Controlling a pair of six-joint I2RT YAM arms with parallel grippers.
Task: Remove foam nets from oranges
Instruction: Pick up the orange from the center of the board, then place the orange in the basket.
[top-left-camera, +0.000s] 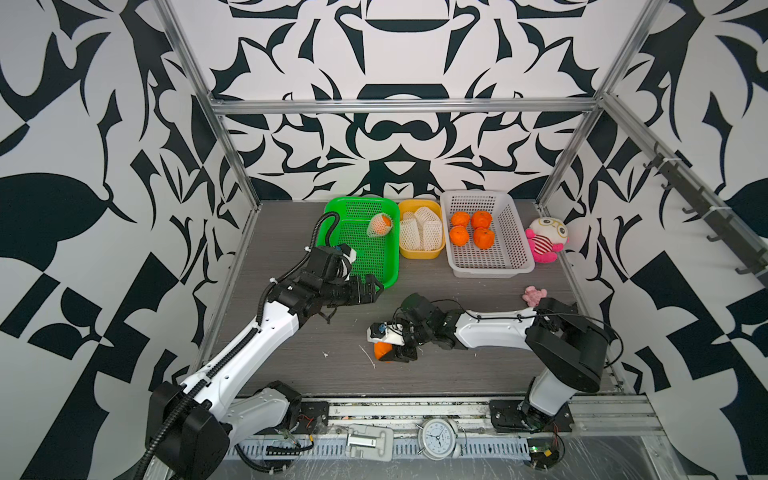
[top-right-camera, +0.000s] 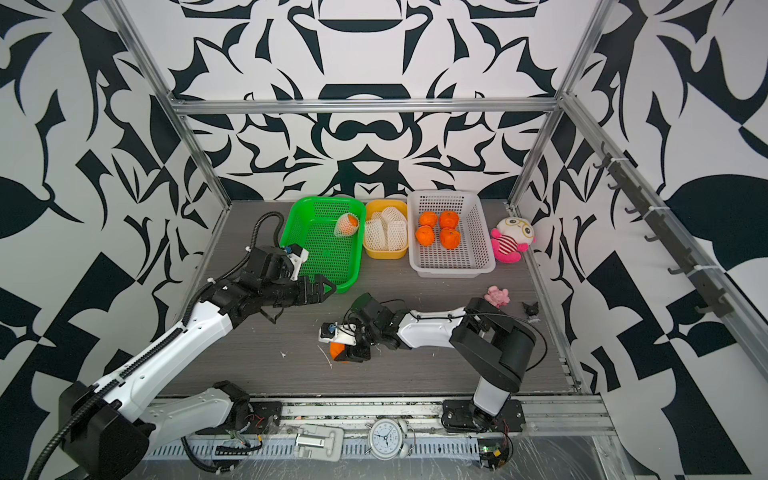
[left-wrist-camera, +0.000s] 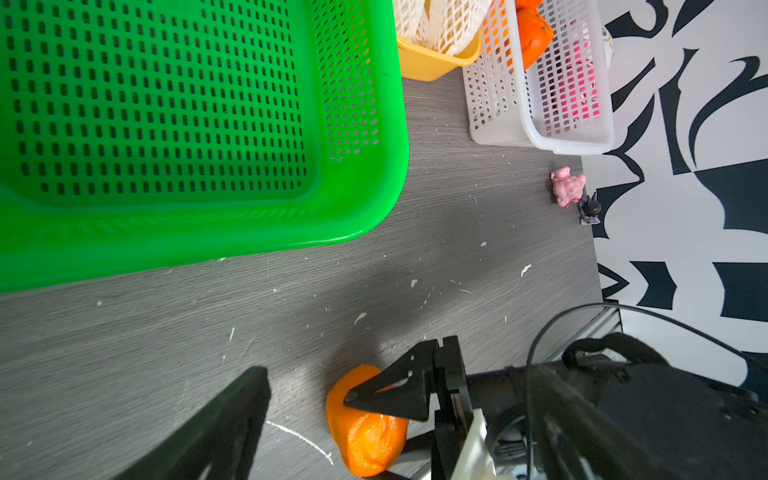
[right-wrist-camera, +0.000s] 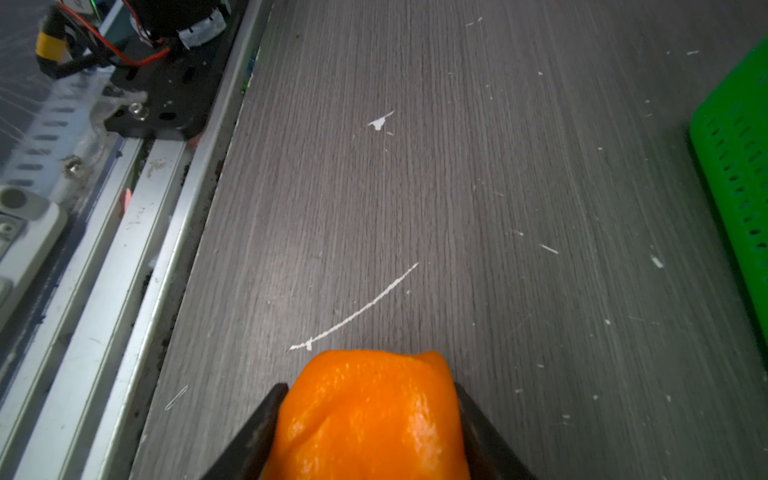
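— White basket: four bare oranges. Green basket: one netted orange. Yellow tub: foam nets.
— Grippers?
— Left gripper gapes empty. Top views half-hide it, but the right wrist view shows the right gripper squeezing a loose orange near the desk's front edge.

— Hidden in both top views?
— Most of the bare orange, under the right gripper and its wrist camera.
— Cut off?
— That orange, right wrist view; green basket and one blurred finger of the left gripper, left wrist view.
— Too small to tell?
— Black figurine by the desk's right edge; number of foam nets in the yellow tub.
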